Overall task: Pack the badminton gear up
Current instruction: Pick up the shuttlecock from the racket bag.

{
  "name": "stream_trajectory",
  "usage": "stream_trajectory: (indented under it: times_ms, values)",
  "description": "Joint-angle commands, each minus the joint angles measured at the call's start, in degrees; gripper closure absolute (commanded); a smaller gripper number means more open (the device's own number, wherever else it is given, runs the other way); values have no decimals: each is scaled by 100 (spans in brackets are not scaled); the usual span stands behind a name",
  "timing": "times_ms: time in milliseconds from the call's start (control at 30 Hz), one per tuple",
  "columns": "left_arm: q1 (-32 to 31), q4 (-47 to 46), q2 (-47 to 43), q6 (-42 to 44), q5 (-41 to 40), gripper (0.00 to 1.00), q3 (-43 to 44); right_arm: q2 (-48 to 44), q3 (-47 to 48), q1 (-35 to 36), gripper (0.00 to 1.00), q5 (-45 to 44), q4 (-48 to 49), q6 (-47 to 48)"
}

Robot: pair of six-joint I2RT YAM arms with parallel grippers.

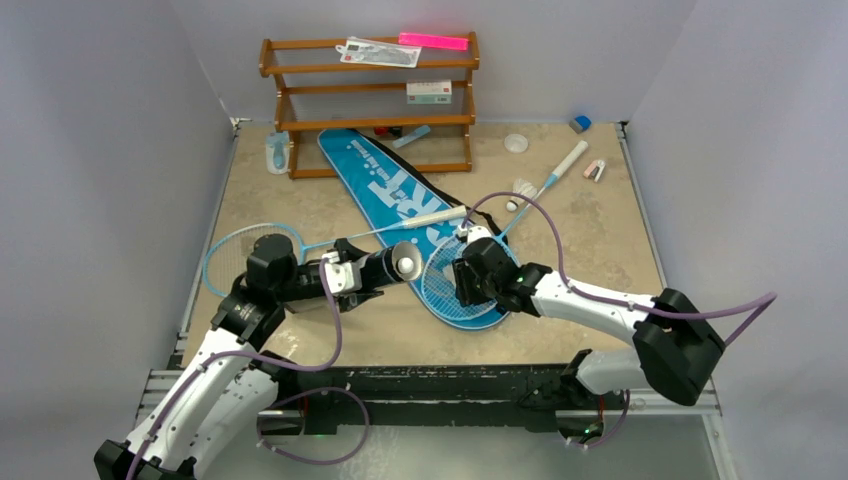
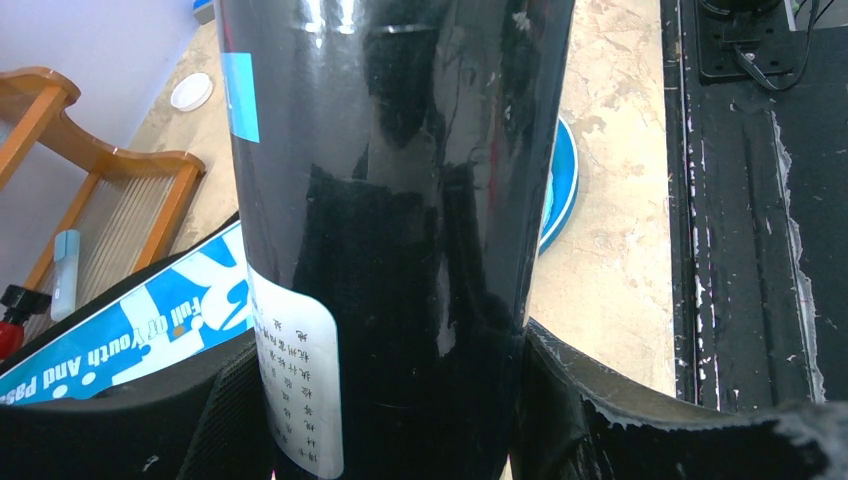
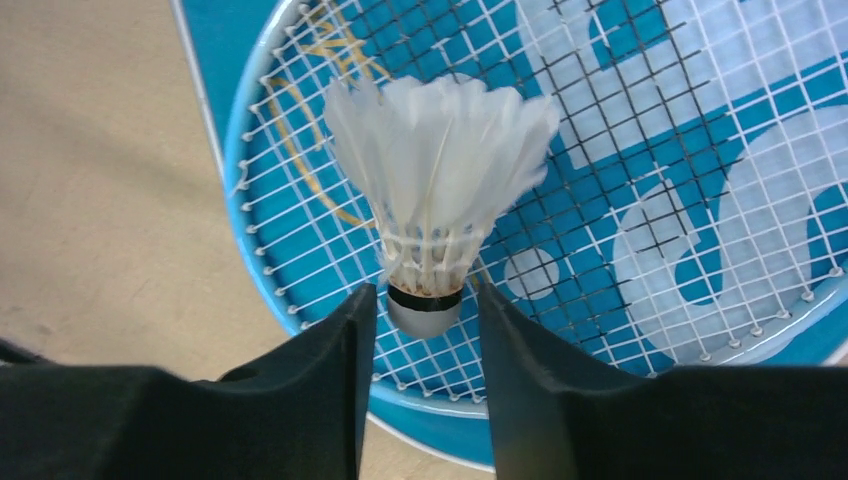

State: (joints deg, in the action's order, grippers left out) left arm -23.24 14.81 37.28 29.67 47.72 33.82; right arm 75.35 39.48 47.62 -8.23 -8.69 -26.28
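Note:
My left gripper [image 1: 345,275] is shut on the black tube [image 1: 385,266], which lies level above the table with its mouth toward the right arm; something white shows in the mouth. The tube [image 2: 390,200] fills the left wrist view. My right gripper [image 3: 425,310] is open over a light-blue racket's strings [image 3: 650,150]. A white feather shuttlecock [image 3: 440,170] has its cork between the fingertips, with a gap on each side. That racket's head [image 1: 450,295] lies on the blue SPORT bag [image 1: 380,180]. A second racket's head [image 1: 238,255] lies left of the tube.
The brown rack [image 1: 370,100] stands at the back with a pale-blue bottle [image 1: 277,152] beside it. Another shuttlecock [image 1: 525,188], a white lid [image 1: 516,143] and a small blue block [image 1: 580,123] lie at the back right. Grey walls close in on both sides.

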Motion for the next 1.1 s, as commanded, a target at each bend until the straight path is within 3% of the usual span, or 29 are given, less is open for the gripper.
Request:
stream_trajectory:
  times_ms: [0, 133, 233, 733, 1067]
  values:
    - [39, -172, -91, 123, 75, 68, -42, -37, -114, 17, 51, -406, 276, -227]
    - [39, -164, -95, 118, 27, 68, -34, -222, -288, 18, 34, -397, 543, -254]
    - [39, -174, -107, 116, 18, 68, -42, -406, -451, 62, 31, -501, 838, -184]
    - [39, -476, -200, -110, 116, 66, -135, -830, -1479, 775, 38, -2183, 2186, -803]
    - [39, -461, -3, -104, 237, 66, -102, -399, -1272, 1262, 45, -2822, 2074, -879]
